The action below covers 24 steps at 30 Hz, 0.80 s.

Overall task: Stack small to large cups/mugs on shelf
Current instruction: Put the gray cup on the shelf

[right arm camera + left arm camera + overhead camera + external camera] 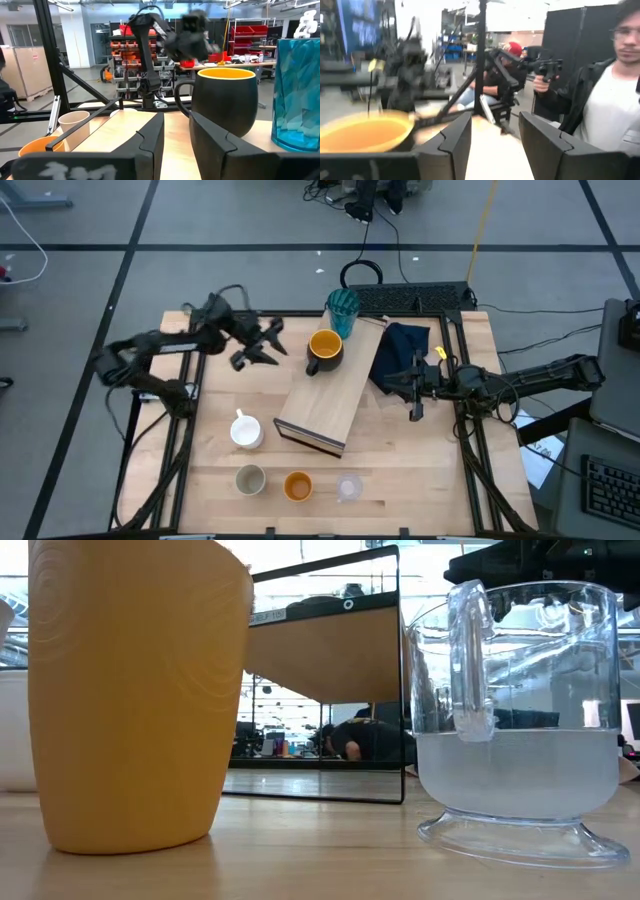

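The shelf (330, 400) is a light-wood board lying slantwise in the table's middle. A dark mug with a yellow inside (324, 352) stands on its far part, and a teal tumbler (342, 310) stands at its far end. On the table stand a white mug (246, 430), a beige cup (250, 479), an orange cup (297, 485) and a clear glass (348, 487). My left gripper (273, 345) hangs open and empty just left of the dark mug (362, 132). My right gripper (415, 398) waits right of the board, level, with a narrow gap and nothing between its fingers (176, 130).
A navy cloth (402, 348) lies right of the board's far end, beside my right arm. A black keyboard (410, 297) sits at the table's far edge. People show in the room beyond the table in the left wrist view. Bare tabletop lies left of the board.
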### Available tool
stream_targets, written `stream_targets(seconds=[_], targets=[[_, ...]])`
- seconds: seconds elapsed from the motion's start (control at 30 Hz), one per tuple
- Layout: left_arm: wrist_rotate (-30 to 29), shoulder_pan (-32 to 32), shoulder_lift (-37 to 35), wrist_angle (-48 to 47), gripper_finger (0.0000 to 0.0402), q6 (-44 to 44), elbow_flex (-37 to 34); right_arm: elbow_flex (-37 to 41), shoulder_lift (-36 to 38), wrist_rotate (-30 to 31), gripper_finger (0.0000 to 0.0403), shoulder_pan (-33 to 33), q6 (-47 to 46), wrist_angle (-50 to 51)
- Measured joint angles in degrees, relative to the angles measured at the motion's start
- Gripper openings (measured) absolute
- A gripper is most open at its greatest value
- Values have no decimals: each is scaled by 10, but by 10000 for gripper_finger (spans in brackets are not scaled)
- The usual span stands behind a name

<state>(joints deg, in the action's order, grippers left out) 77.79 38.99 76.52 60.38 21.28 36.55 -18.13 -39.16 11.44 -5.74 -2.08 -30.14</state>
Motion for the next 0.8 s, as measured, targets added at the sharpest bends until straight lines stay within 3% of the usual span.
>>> stream_targets(seconds=[0.23, 0.47, 0.63, 0.8], targets=[[-46, 4, -218, -7, 163, 17, -80, 0, 3, -13, 84, 0, 2, 1], [-176, 15, -409, -123, 163, -23, -193, 0, 30, -13, 84, 0, 14, 0], [-244, 0, -475, -223, 163, -73, -223, 0, 38, -13, 84, 0, 15, 0], [-274, -22, -486, -277, 163, -108, -221, 0, 38, -13, 84, 0, 15, 0]])
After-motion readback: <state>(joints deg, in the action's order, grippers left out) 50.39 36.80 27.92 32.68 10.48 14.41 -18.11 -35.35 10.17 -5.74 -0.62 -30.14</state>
